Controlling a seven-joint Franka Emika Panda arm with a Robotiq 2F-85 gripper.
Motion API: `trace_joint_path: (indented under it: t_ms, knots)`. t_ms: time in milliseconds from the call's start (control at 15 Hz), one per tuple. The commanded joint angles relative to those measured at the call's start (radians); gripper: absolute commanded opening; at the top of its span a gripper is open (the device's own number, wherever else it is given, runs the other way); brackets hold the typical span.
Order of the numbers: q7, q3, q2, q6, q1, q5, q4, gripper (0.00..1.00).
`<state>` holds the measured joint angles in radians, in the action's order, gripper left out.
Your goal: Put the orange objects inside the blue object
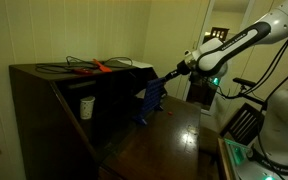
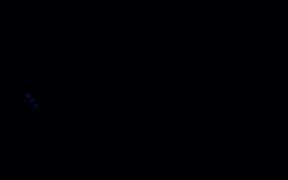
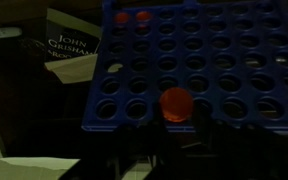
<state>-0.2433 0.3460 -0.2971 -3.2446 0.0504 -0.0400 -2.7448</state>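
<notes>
The blue object (image 3: 219, 60) is an upright slatted grid with round holes; it stands on the dark table in an exterior view (image 1: 149, 103). In the wrist view two orange discs (image 3: 132, 17) sit in holes at its far edge. Another orange disc (image 3: 172, 102) is at the grid's near edge, right at my gripper's (image 3: 174, 120) dark fingertips, which look shut on it. In an exterior view my gripper (image 1: 170, 75) hovers just above the grid's top edge. The other exterior view is almost black, with only a faint blue speck (image 2: 31, 100).
A dark cabinet (image 1: 44, 90) stands beside the grid, with a long orange-red tool (image 1: 99, 67) among cables on top and a white cup (image 1: 86, 106) on its shelf. A John Grisham book (image 3: 69, 50) lies left of the grid.
</notes>
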Motion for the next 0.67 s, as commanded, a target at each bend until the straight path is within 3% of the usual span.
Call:
trace_joint_path:
  t_ms: [0, 600]
  knots:
    - [-0.009, 0.112, -0.031, -0.064, -0.128, -0.011, 0.002, 0.09]
    - [0.0, 0.314, -0.069, -0.2, -0.306, 0.034, -0.024, 0.09]
